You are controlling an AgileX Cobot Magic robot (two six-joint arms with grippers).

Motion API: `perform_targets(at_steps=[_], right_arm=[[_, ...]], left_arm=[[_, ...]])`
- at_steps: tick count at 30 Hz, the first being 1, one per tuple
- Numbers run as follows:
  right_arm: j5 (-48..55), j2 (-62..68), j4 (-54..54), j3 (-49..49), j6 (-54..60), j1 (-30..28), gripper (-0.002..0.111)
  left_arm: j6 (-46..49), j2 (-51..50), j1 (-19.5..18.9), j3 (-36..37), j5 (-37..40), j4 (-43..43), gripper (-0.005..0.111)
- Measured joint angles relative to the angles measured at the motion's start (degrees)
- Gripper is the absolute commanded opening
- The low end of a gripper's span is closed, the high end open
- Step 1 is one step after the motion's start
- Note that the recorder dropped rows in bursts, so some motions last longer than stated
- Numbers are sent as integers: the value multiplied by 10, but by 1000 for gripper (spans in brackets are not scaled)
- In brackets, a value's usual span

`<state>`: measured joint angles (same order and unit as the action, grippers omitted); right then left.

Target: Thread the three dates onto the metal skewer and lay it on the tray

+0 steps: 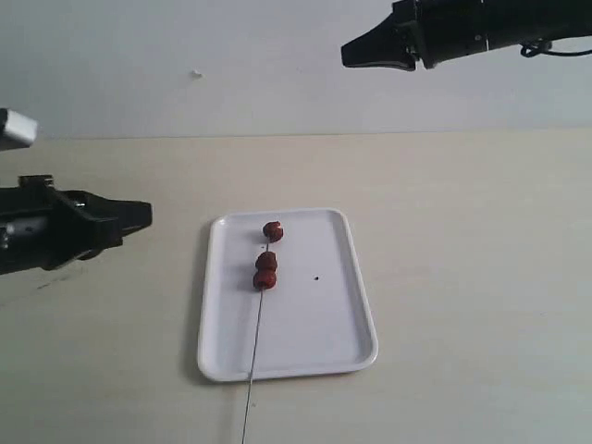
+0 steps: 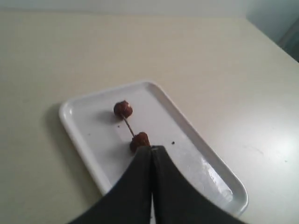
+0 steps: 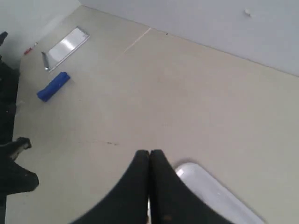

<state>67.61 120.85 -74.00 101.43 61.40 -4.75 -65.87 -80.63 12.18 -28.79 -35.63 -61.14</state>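
The white tray (image 1: 314,324) lies on the table's middle. On it rests the thin metal skewer (image 1: 256,338) with the three dates threaded: one date (image 1: 272,230) near the far end and two dates (image 1: 265,270) touching each other lower down. The skewer's bare end sticks out over the tray's near rim. My left gripper (image 1: 143,215) hovers shut and empty left of the tray. My right gripper (image 1: 351,51) is raised high at the back right, shut and empty. In the left wrist view the tray (image 2: 88,135), far date (image 2: 123,109) and a nearer date (image 2: 139,140) show beyond the shut fingers (image 2: 152,150).
In the right wrist view a blue object (image 3: 53,86) and a flat silvery item (image 3: 65,46) lie far off on the table, and a tray corner (image 3: 205,186) shows beside the shut fingers (image 3: 149,154). A small dark speck (image 1: 316,277) sits on the tray.
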Motion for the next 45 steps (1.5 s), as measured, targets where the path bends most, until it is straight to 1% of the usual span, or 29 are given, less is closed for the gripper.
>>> perform_targets(at_steps=[3, 5, 9, 12, 15, 16, 19, 22, 24, 26, 30, 36, 40, 45], right_arm=[[-47, -60, 27, -44, -34, 24, 0], [-83, -99, 48, -79, -59, 36, 0], [-192, -191, 94, -164, -94, 54, 0], [-278, -273, 129, -244, -102, 71, 0], [-400, -367, 144, -350, -102, 95, 0], [-447, -409, 145, -400, -101, 108, 0], [-590, -504, 138, -517, -101, 143, 0], [-693, -597, 134, -618, -101, 177, 0], [-732, -660, 131, -669, -104, 195, 0], [-750, -731, 130, -716, -111, 209, 0], [-757, -858, 128, -792, -120, 219, 0], [-777, -1024, 125, -889, -142, 220, 0], [-769, -1109, 124, -920, -154, 220, 0], [-764, -1145, 124, -921, -212, 220, 0]], left_arm=[[94, 84, -1, 59, 5, 79, 0], [145, 140, -1, 94, 23, 127, 0], [236, 250, -1, 165, 44, 249, 0], [282, 339, -1, 216, 47, 325, 0], [302, 429, -1, 254, 50, 371, 0], [306, 455, -1, 266, 53, 382, 0], [308, 522, -1, 283, 71, 416, 0], [310, 582, -1, 285, 108, 434, 0], [310, 616, -1, 286, 133, 438, 0], [310, 648, -1, 286, 158, 442, 0], [298, 691, -1, 286, 202, 445, 0], [247, 708, -1, 286, 296, 447, 0], [241, 708, -1, 288, 312, 447, 0], [240, 708, -1, 288, 313, 447, 0]])
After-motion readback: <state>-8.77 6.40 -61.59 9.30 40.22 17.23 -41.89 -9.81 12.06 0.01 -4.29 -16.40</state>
